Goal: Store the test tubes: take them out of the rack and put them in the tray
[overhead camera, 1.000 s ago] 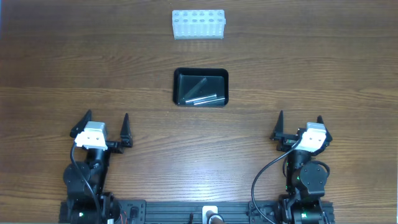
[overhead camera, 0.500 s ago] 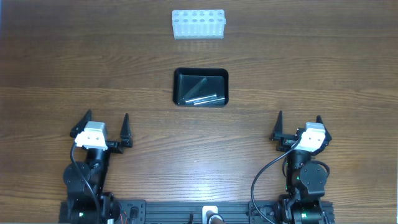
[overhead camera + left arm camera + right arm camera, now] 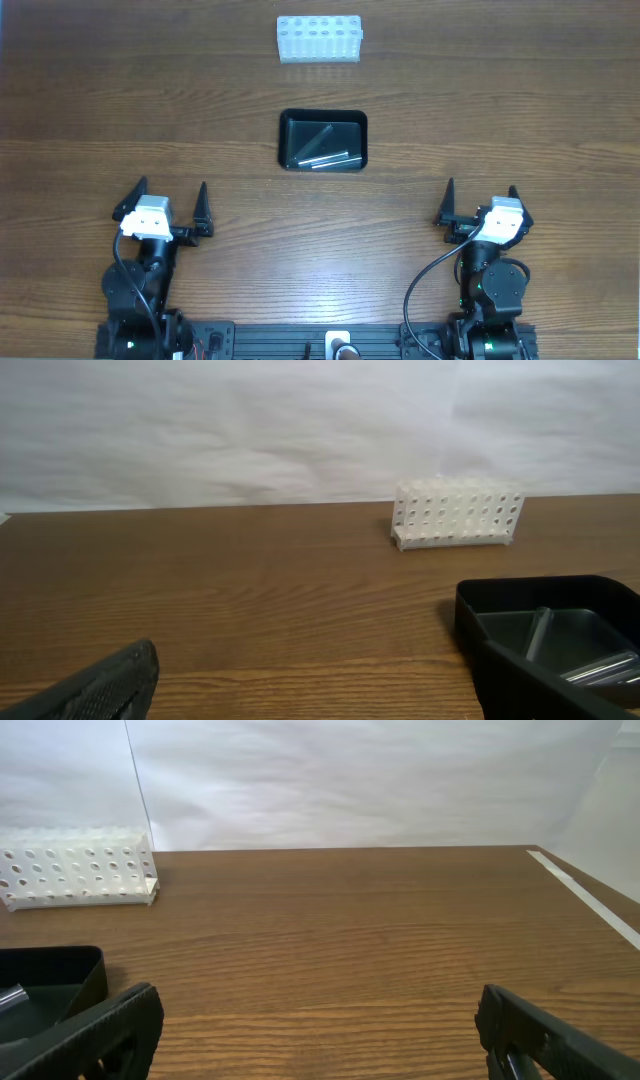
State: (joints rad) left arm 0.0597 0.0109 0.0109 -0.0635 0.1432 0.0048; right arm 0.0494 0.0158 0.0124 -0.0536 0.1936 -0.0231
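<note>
Top view. Test tubes lie in tray at desk centre; rack stands beyond it, apart, and looks empty. My left jaws & right jaws — both spread wide, holding nothing — sit near my bases, well clear of tray, prob. because storing hasn't begun.

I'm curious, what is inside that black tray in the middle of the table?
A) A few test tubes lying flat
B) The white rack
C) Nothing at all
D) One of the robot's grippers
A: a few clear test tubes lie flat on the floor of the black tray, while the white rack stands apart from it, farther up the table.
</note>
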